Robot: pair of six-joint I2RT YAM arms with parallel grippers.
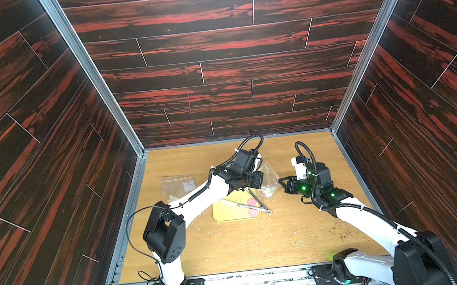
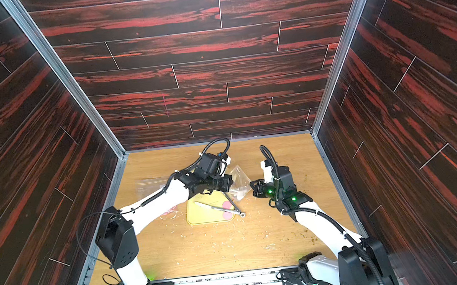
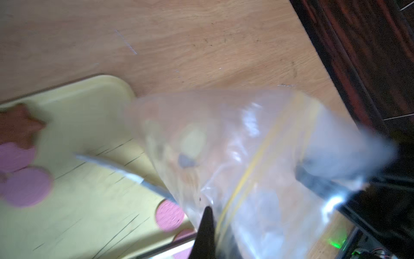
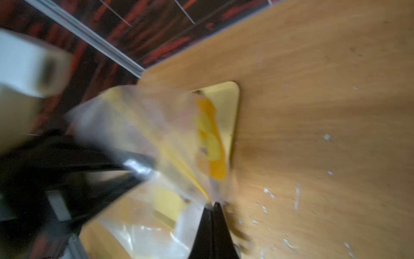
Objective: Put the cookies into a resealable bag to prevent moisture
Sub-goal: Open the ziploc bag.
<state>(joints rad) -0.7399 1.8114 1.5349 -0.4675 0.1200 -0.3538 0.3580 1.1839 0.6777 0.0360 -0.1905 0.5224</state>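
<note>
Two arms meet over the far middle of the wooden surface (image 1: 232,249), and a clear resealable bag (image 1: 270,179) hangs between them, raised off the surface just right of the yellow tray (image 1: 229,216). The left jaws are closed on the bag's edge beside its yellow seal line; in the left wrist view only one dark fingertip shows against the blurred plastic (image 3: 246,145). The right jaws are pressed fully together, pinching a corner of the same bag (image 4: 139,125), whose yellow and orange print shows through the film. The cookies (image 1: 252,203) lie on the tray: both top views show two pink discs near its right edge (image 2: 227,205), and the left wrist view shows more pink discs (image 3: 28,186) touching a brown star piece (image 3: 19,125) on the tray floor (image 3: 89,101). Whether any cookie is inside the bag cannot be told through the blur. Metal tongs (image 1: 244,204) rest across the tray, their ringed end over its right rim and touching the surface. A second clear bag (image 1: 178,184) lies flat on the surface to the left, well apart from the tray and partly behind the left arm. Pale crumbs and flakes are scattered over the near half of the surface.
</note>
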